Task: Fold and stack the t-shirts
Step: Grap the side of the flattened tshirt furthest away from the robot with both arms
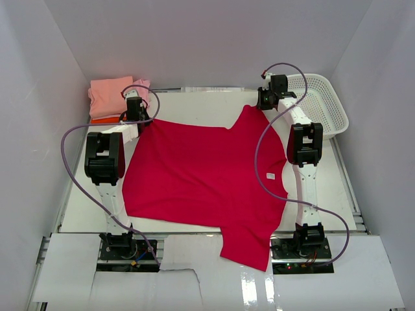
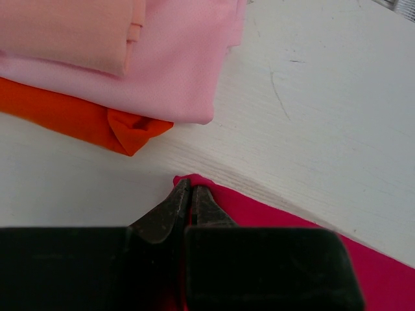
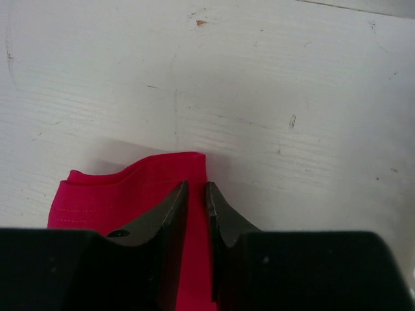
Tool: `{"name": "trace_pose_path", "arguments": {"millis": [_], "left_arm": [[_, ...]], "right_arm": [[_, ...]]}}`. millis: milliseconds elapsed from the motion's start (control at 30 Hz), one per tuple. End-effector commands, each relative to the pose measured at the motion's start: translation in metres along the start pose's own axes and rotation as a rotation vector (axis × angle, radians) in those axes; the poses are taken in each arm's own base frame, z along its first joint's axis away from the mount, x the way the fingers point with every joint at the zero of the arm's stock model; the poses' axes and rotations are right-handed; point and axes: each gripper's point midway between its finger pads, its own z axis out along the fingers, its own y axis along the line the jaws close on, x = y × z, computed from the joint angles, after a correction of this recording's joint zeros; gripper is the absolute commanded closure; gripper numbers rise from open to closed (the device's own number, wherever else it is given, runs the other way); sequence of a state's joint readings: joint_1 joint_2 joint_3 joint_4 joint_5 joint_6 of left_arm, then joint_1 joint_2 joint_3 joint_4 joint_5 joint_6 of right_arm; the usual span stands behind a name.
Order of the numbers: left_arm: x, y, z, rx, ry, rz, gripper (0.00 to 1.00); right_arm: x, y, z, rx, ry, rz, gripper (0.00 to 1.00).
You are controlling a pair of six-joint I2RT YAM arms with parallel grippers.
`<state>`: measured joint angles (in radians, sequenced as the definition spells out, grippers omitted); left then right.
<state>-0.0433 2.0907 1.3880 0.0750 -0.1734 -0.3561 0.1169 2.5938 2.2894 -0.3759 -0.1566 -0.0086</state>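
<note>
In the left wrist view, the left gripper [image 2: 190,188] is standing closed, its jaws pressed together on the far corner of the crimson-red t-shirt [image 2: 279,214], with only a small tip of cloth showing beyond them. Just beyond that corner the folded stack is lying on the table [image 2: 311,97]: a salmon-pink shirt [image 2: 65,32] on a light pink shirt [image 2: 181,71] on an orange shirt [image 2: 71,116].

In the right wrist view, the right gripper [image 3: 196,189] is showing a narrow slit between its jaws, with the red hem running into that slit. I cannot tell whether they are actually biting the cloth or only straddling it.

In the top view, the shirt is lying spread across the table between the two arms, one sleeve trailing over the near edge by the right arm's base. The white lattice basket [image 1: 338,122] is sitting at the far right.

I am worrying about three things. If the right jaws are not pinching, a lift would raise only the left corner and twist the shirt. A leftward or forward move could nudge the stack. The trailing sleeve may catch on the right base.
</note>
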Motion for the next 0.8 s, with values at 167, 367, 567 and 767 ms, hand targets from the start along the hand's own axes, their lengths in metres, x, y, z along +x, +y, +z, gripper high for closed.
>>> {"name": "trace_pose_path", "arguments": {"millis": [167,367,567,767], "left_arm": [[-0.029,-0.008,-0.017,0.012,-0.064,0.003,1.0],[-0.027,-0.006,-0.015,-0.006,-0.055,0.007,1.0],[-0.029,-0.003,-0.008,-0.031,-0.044,0.026,1.0],[-0.034,-0.011,-0.013,0.009,-0.062,0.008,1.0]], "right_arm": [[-0.015,-0.006,-0.003,0.011,-0.042,-0.003,0.91],[-0.02,0.001,-0.009,-0.019,-0.048,0.025,0.92],[-0.027,0.007,-0.021,-0.034,-0.063,0.017,0.92],[-0.036,0.016,-0.035,-0.061,-0.074,0.012,0.92]]}}
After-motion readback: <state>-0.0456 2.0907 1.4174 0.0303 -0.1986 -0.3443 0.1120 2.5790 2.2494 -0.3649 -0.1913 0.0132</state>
